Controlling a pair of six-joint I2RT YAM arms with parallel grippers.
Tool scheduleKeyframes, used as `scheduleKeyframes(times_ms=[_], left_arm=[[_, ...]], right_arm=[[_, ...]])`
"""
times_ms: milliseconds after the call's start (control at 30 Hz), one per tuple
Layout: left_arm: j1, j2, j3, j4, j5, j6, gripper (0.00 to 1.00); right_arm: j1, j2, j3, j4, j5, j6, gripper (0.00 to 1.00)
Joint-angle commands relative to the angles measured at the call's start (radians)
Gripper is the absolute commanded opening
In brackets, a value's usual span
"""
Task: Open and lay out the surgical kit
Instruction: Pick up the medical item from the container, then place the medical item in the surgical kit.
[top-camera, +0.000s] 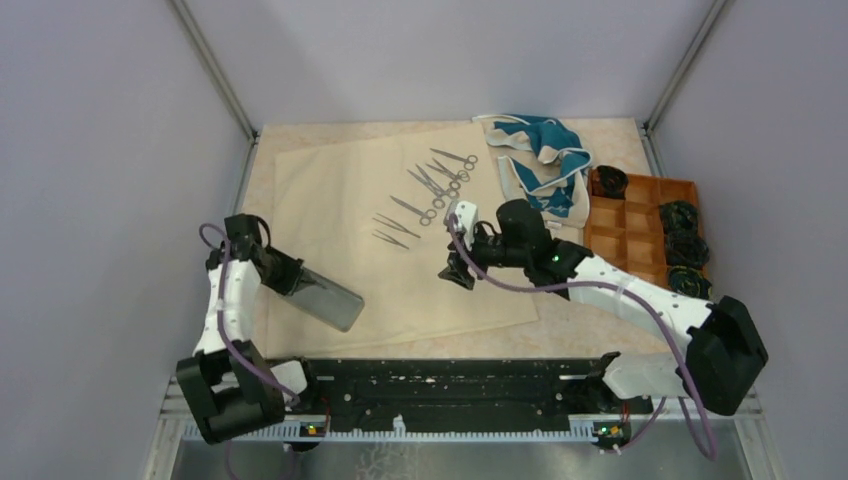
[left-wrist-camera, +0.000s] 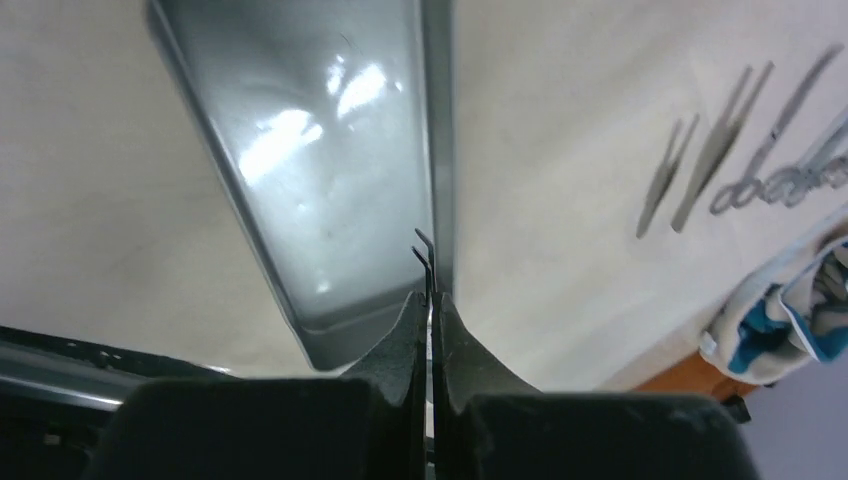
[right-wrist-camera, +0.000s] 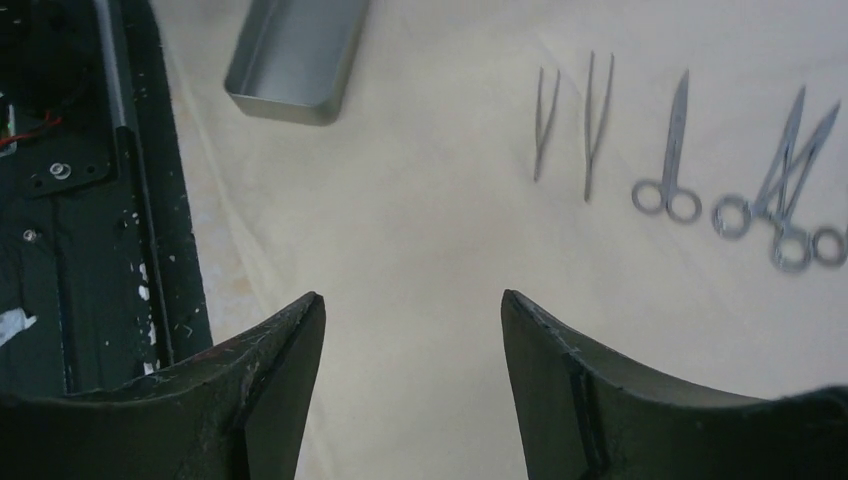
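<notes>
The beige cloth wrap (top-camera: 340, 190) lies spread flat, and it is bare below and just ahead of the right gripper (right-wrist-camera: 410, 295), whose fingers stand wide apart. The shiny, round-cornered steel tray (left-wrist-camera: 310, 160) stretches ahead of the left gripper (left-wrist-camera: 432, 300), whose fingers hold thin, bent-tipped tweezers above it. The tweezers (right-wrist-camera: 547, 120) and scissors (right-wrist-camera: 675, 140) lie in a row far ahead of the right fingers.

Cloth wrap (top-camera: 330, 200): plain beige. Steel tray (top-camera: 328, 299): silver-grey, with white glare patches. Scissors (right-wrist-camera: 677, 140) and tweezers (right-wrist-camera: 541, 150): silver. Fabric (top-camera: 545, 140): teal and white patches. Compartment tray (top-camera: 625, 235): orange-brown, holding black items (top-camera: 680, 215). Counter (top-camera: 615, 140): mottled cream.
</notes>
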Motion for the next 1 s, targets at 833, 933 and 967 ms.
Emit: scheduleKeyframes(times_ms=[833,933,967], left_arm=[[-0.426,-0.068,0.148,-0.264,0.172,-0.551,0.00],[-0.426,-0.068,0.144,-0.265,0.175,-0.552,0.00],[-0.426,-0.069,0.144,-0.265,0.177,-0.552,0.00]], right_arm=[[0.431,0.318,0.180,0.256,0.334,-0.319,0.35],[0.433,0.338,0.201,0.256,0.336,-0.306,0.34],[0.434,0.344,0.209,0.252,0.333,-0.303,0.32]])
